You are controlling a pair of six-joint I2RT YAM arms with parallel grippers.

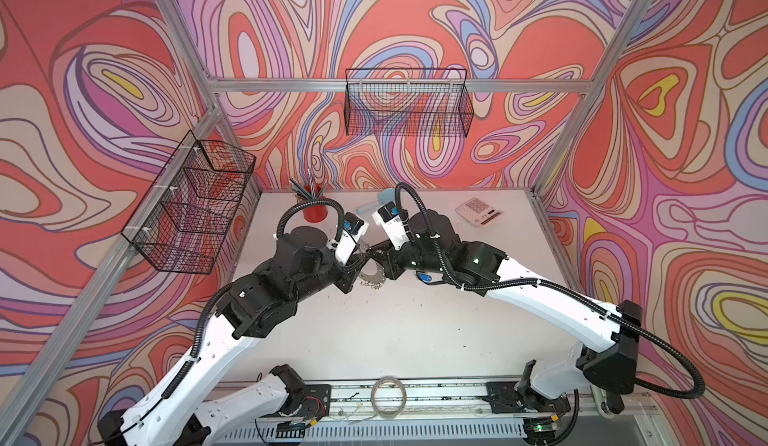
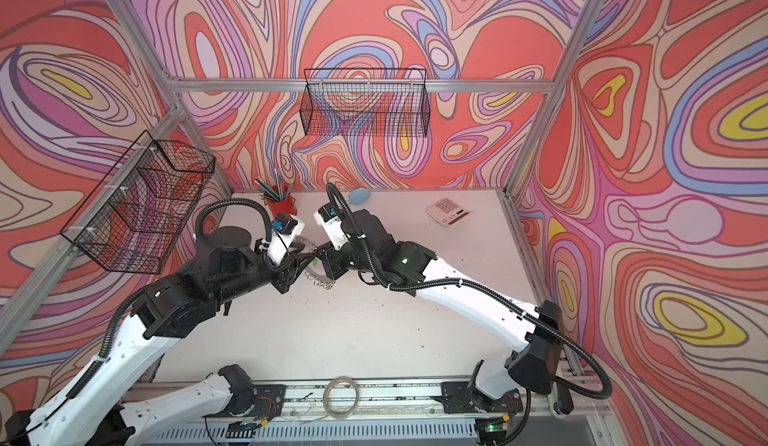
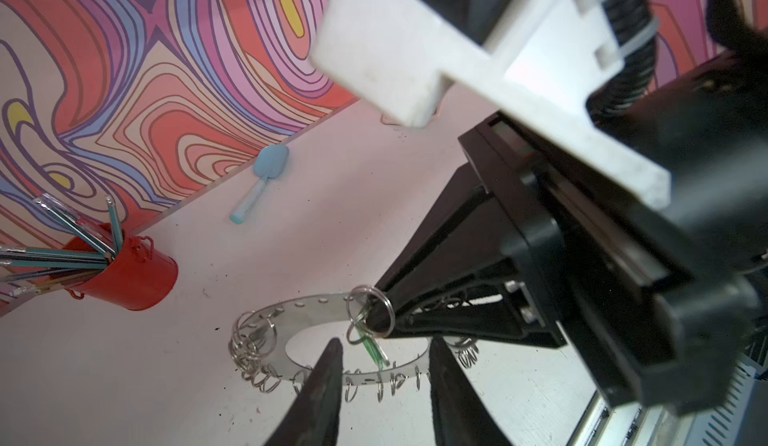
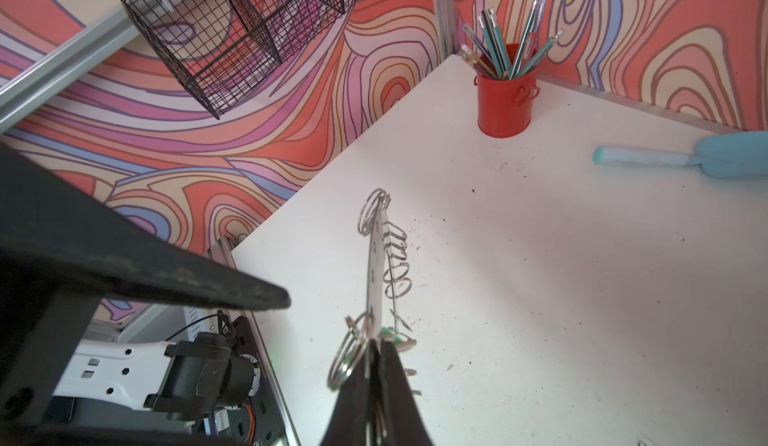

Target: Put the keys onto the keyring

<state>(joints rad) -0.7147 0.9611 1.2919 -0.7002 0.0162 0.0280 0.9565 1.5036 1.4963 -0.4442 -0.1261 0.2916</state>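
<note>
Count:
- 2 arms: left arm (image 1: 208, 361), right arm (image 1: 552, 298).
- 2 wire baskets: side basket (image 1: 189, 203), back basket (image 1: 409, 103).
- On the counter (image 1: 415, 340): 1 red cup (image 4: 503, 103) at 11 o'clock with about 7 pens (image 4: 494, 45), 1 blue scoop (image 3: 270, 161) at 12, 1 calculator (image 1: 478, 212) at 1.
- 1 keyring (image 3: 316, 311); its small rings are too many to count.
- 1 green-tagged key (image 3: 376, 350).
- 1 blue tag (image 1: 424, 277).
- 1 plain hoop (image 1: 373, 396) at 6.

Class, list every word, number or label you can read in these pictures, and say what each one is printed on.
No text is legible in any view.
calculator: the print on its keys and panel is too blurred to read.
label on a motor: too small to read.
</note>
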